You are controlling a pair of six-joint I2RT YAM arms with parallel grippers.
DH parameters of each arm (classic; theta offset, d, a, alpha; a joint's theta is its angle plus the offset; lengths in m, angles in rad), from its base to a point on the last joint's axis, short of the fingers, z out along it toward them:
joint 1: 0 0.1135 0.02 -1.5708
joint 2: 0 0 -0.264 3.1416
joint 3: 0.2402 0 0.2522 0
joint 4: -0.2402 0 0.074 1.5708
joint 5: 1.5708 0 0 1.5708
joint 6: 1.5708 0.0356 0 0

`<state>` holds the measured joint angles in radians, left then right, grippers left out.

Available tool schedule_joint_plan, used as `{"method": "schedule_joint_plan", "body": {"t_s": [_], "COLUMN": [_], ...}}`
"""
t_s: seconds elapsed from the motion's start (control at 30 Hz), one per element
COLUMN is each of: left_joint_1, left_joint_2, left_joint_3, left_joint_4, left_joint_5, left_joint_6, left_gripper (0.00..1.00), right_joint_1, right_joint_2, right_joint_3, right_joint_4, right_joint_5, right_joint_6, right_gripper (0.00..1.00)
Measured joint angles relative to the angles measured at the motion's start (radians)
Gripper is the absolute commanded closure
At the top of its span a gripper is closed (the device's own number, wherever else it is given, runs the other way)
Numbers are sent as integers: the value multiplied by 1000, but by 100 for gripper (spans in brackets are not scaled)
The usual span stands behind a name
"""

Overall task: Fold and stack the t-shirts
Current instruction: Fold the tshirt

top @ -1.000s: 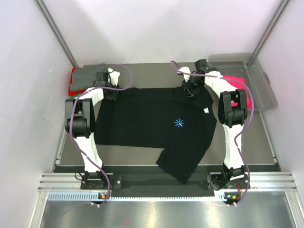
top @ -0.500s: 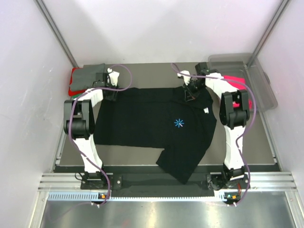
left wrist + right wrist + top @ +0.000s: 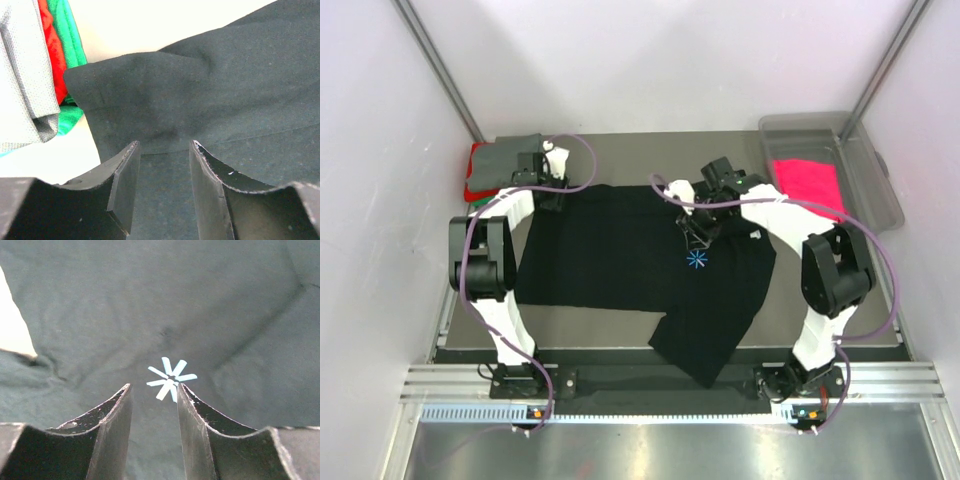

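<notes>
Right gripper (image 3: 153,388) first: fingers apart, nothing between them, hanging low over the middle of the black tee (image 3: 620,250), w/ the light-blue asterisk print (image 3: 171,377) just past the tips. Left gripper (image 3: 164,145) is parted too, tips at the tee's far-left corner, hem edge right in front of the gap; can't tell if the pads touch cloth. Tee lies spread on the table (image 3: 860,300) between my arms, white neck label (image 3: 754,233) toward the right, one flap trailing to the near edge. Just beside the left corner sits the folded stack: grey tee (image 3: 20,75) on top, red tee (image 3: 52,55) and green tee (image 3: 72,35) under it. Hot-pink tee (image 3: 807,185) lies in the clear bin (image 3: 880,200), well apart.

Risks, imo: closing the right here takes a mid-chest pinch, prob. top layer only, so a lift tents the fabric instead of making a fold line. If the left bites too shallow, the hem slips out mid-pull & the fold goes crooked. Left corner is so near the stack that a sideways drag could snag & topple it. Trailing flap may catch at the table edge.
</notes>
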<state>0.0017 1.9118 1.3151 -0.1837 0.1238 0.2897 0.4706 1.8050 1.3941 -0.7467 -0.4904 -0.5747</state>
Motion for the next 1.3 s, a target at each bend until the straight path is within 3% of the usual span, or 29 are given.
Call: {"method": "schedule_joint_plan", "body": {"t_s": [0.27, 0.5, 0.63, 0.8, 1.3], "left_joint_1": [0, 0, 0, 0, 0], "left_joint_2": [13, 149, 215, 254, 254], "left_joint_3": [32, 254, 304, 305, 304], "left_joint_4": [-13, -80, -118, -166, -169], "left_joint_5": [0, 11, 16, 18, -5], "left_joint_6": [2, 12, 11, 11, 11], "left_gripper": [49, 50, 50, 50, 51], "right_joint_1": [-124, -262, -305, -335, -351], "right_joint_2": [42, 266, 409, 480, 479], "right_joint_3": [116, 409, 528, 528, 445], "right_joint_4": [116, 262, 288, 290, 260], "right_joint_5": [124, 249, 302, 372, 459], "right_joint_6": [37, 95, 118, 155, 187], "right_gripper": [59, 62, 63, 65, 66]}}
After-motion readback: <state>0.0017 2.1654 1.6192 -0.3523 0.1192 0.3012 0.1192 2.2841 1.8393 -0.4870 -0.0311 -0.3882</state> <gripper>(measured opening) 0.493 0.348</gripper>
